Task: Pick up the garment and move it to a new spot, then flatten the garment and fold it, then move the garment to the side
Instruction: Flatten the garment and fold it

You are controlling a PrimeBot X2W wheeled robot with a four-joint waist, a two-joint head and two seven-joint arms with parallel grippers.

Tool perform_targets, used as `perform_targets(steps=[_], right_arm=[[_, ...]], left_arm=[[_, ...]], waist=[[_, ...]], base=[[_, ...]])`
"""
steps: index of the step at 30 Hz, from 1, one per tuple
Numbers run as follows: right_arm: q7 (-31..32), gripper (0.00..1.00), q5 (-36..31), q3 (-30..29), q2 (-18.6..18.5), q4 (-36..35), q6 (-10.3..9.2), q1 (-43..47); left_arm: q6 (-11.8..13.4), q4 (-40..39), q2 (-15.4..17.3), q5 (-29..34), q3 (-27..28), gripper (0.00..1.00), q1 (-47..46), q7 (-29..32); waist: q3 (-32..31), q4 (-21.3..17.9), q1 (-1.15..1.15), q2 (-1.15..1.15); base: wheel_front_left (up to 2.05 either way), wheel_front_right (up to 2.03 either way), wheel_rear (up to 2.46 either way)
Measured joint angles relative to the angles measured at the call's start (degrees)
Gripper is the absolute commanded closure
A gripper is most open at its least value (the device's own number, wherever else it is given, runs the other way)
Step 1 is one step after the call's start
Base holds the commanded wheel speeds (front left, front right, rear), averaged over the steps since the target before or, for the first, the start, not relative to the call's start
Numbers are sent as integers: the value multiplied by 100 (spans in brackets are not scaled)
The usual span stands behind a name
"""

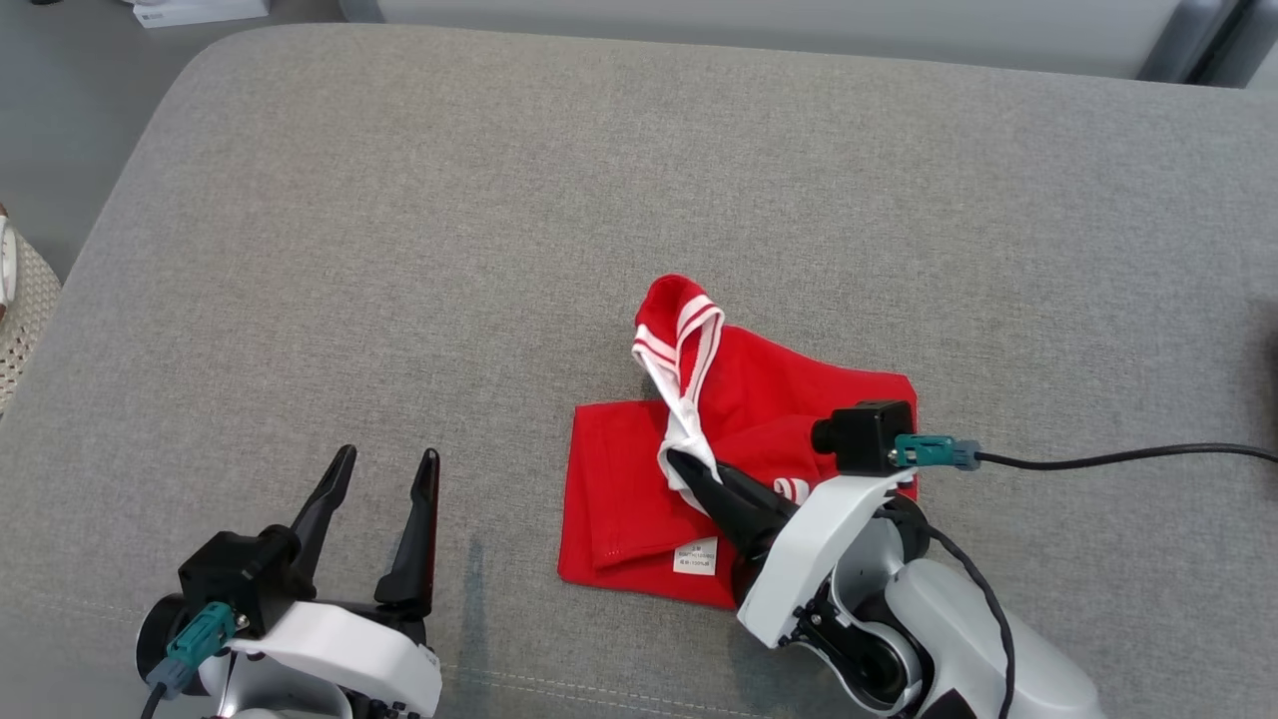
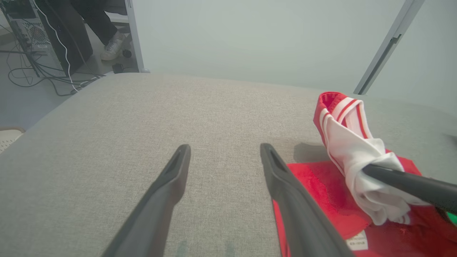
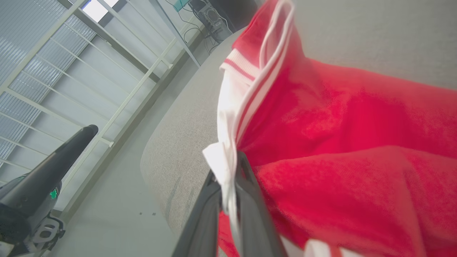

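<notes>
A red garment [image 1: 639, 479] with white striped trim lies partly folded on the grey cushion, right of centre. My right gripper [image 1: 684, 462] is shut on its white trim, and a striped band [image 1: 684, 330] rises from the pinch and arches away. The right wrist view shows the white cloth clamped between the two dark fingers [image 3: 246, 200], with the red garment [image 3: 357, 142] spreading to the right. My left gripper [image 1: 389, 464] is open over bare cushion to the left of the garment, touching nothing. In the left wrist view, its fingers [image 2: 171, 185] frame empty fabric and the garment [image 2: 321, 182] lies at the right.
The grey cushion [image 1: 499, 200] stretches wide to the far side and left. A black cable [image 1: 1118, 457] runs from my right wrist camera off to the right. Beyond the cushion's far corner are floor cables [image 2: 43, 78] and a person's foot [image 2: 112, 46].
</notes>
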Motion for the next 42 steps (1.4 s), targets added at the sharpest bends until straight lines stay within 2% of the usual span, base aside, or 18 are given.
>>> perform_targets(steps=[5,6,7,8,14,20,22,25,26,29,33,36,42], right_arm=[[-138,100,371,547,26,175,-1,-191],[-190,83,461,650,33,186,-1,-211],[-218,52,534,764,34,215,-1,-241],[-266,0,599,848,36,241,-1,-278],[-602,0,1083,1183,41,178,-1,-552],[-1040,0,1373,1122,-12,-751,-1,-645],[-1254,0,1378,899,-221,-1263,0,-637],[-1472,0,1276,271,-820,-1941,0,-486],[-1472,0,1276,271,-820,-1941,0,-486],[-1553,0,749,-571,-1352,-2363,0,25],[-1602,0,-449,-1666,-1741,-2409,0,869],[-1603,0,-1376,-2362,-1777,-2396,0,1439],[-1612,0,-2580,-3304,-1428,-2350,0,2468]], left_arm=[[-20,60,-14,0,-32,0,-69,-10],[-44,65,-21,0,-35,0,-91,-24],[-51,66,-30,0,-43,0,-98,-24],[-49,74,-44,0,-52,0,-98,-24],[-57,155,-81,0,-66,0,-142,-33],[-56,181,-75,-1,-57,0,-169,-76],[-52,183,-70,-1,-53,0,-169,-78],[-38,179,-3,-2,-20,0,-162,-85],[-38,179,-3,-2,-20,0,-162,-85],[25,155,60,-2,57,0,-101,-100],[105,83,147,-1,94,0,5,-99],[163,31,204,-1,123,0,70,-98],[313,-34,291,21,233,0,197,-99]], waist=[[34,50,0,0],[36,52,0,0],[38,50,0,0],[42,45,0,0],[26,-37,0,0],[-28,-188,0,0],[-64,-240,0,0],[-135,-327,0,0],[-135,-327,0,0],[-217,-426,0,0],[-333,-567,0,0],[-403,-666,0,0],[-552,-812,0,0]], base=[[0,0,0],[0,0,0],[0,0,0],[0,0,0],[0,0,0],[0,0,0],[0,0,0],[0,0,0],[0,0,0],[0,0,0],[0,0,0],[0,0,0],[0,0,0]])
